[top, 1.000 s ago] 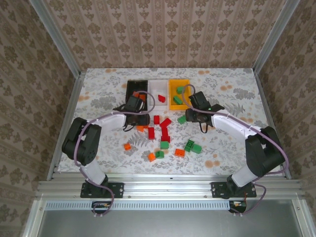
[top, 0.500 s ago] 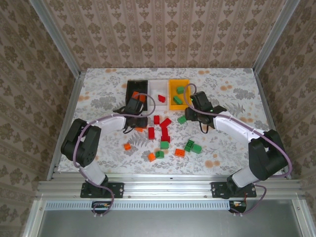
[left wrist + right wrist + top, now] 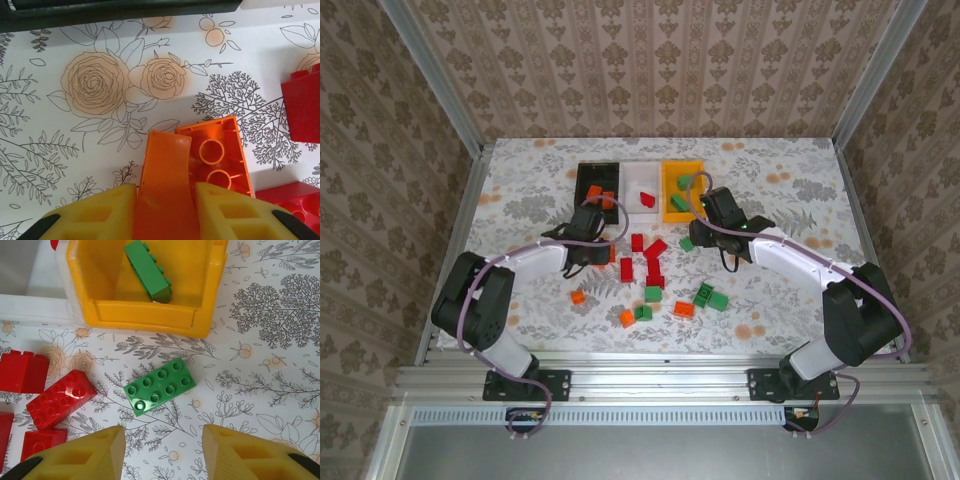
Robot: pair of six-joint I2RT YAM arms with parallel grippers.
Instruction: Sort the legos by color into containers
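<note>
My left gripper [image 3: 165,192] is shut on an orange lego [image 3: 220,150], which lies tilted with a smooth side showing; in the top view that gripper [image 3: 601,252] sits just in front of the black container [image 3: 582,185]. My right gripper [image 3: 162,440] stands open over the table, a green lego [image 3: 160,386] lying flat just ahead of its fingertips. Beyond it is the yellow container [image 3: 145,315] with a green lego [image 3: 147,270] inside. In the top view the right gripper [image 3: 697,240] is in front of the yellow container [image 3: 668,190]. The white container [image 3: 642,178] holds a red lego.
Loose legos lie between the arms: red ones [image 3: 651,258] in the middle, green ones [image 3: 711,296] to the right, orange ones [image 3: 578,297] nearer the front. Red legos [image 3: 60,399] lie left of the right gripper. The black container's wall [image 3: 125,7] is close ahead of the left gripper.
The left gripper's jaws have closed on the orange lego and its arm has shifted slightly left. The right gripper has edged toward the green lego.
</note>
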